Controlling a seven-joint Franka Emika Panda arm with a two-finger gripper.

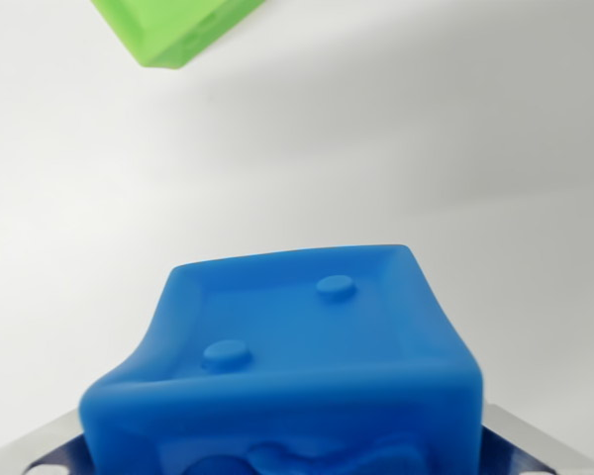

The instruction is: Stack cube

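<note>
Close up: soft blue rubbery cube (287, 366) with two raised studs seen lower centre, clamped between metal gripper (287, 457) fingers (30, 450). Green cube (173, 30) cut off at upper left on white surface (426, 148).

Wrist view: set just above the blue cube (287, 366) — looking down and forward over the white surface (396, 148).
Far edge: green cube (173, 30), cropped at top.

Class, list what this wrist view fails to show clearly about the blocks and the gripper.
- Green block: mostly cut off by the top edge; its full shape is unseen.
- Blue block: its lower part is cut off by the bottom edge.
- Gripper: only metal corners show behind the blue block; fingertips are hidden.
- White surface: its edges fall outside the picture.
</note>
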